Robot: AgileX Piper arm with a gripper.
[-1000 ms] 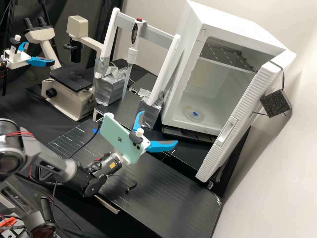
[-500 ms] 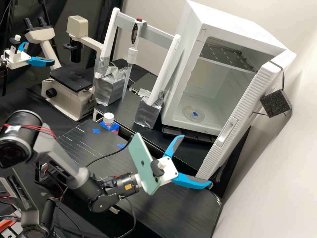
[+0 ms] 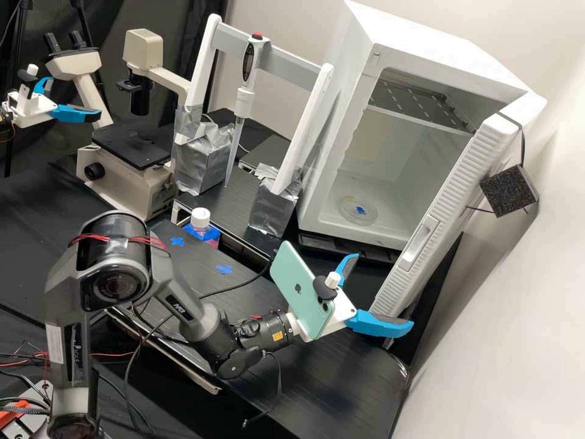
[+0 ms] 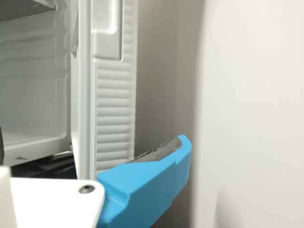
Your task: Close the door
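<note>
In the high view my gripper (image 3: 381, 291) is open by the lower end of the white door (image 3: 420, 244), its blue fingers wide apart with nothing between them. One finger overlaps the door's bottom corner there; whether they touch I cannot tell. The door stands wide open on the right side of the white incubator (image 3: 344, 183), whose inside shows a shelf and a round dish. In the wrist view a blue finger (image 4: 147, 190) lies in front of the ribbed door edge (image 4: 114, 114), its tip past that edge on the wall side.
A wall (image 3: 506, 305) rises close to the door's outer side. A black box (image 3: 510, 190) hangs by the door. Left of the incubator stand a pipette (image 3: 244, 100) on a white frame, a bottle (image 3: 200, 227) and a microscope (image 3: 131, 143).
My gripper has moved right and down across the bench to the door's lower end, its fingers staying apart. The bottle has come into sight behind the arm. The door has not moved.
</note>
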